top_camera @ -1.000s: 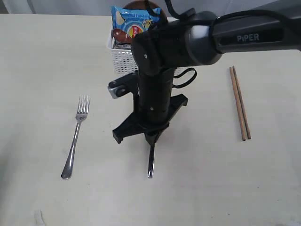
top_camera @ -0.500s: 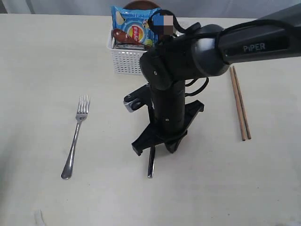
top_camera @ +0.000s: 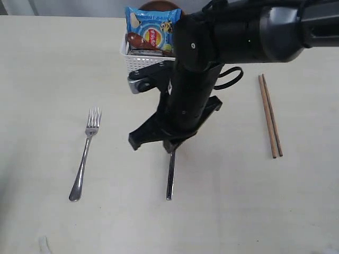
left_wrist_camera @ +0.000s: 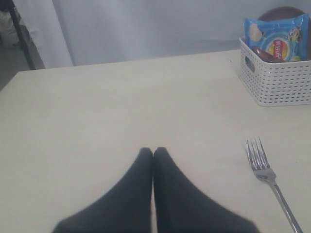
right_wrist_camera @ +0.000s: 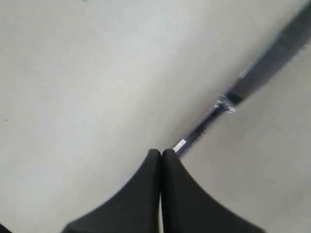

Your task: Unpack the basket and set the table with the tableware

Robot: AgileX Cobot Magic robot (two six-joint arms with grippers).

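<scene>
The knife (top_camera: pixel 170 177) lies flat on the table (top_camera: pixel 238 211), between the fork (top_camera: pixel 85 155) and the 2 chopsticks (top_camera: pixel 270 116), apart from the basket (top_camera: pixel 143 66). The right gripper (top_camera: pixel 172 148) stands at its far end with the jaws pressed together and nothing between them. In the right wrist view the knife's narrow part is just beside the tips. The left gripper (left_wrist_camera: pixel 153 153) is also closed and empty, well above the table. I judge the knife to be stiff, light, smooth and a little slippery. Because it is thin and flat, it gives little edge to catch. The thicker handle, pinched across its narrow sides, seems the better place to hold it.
</scene>
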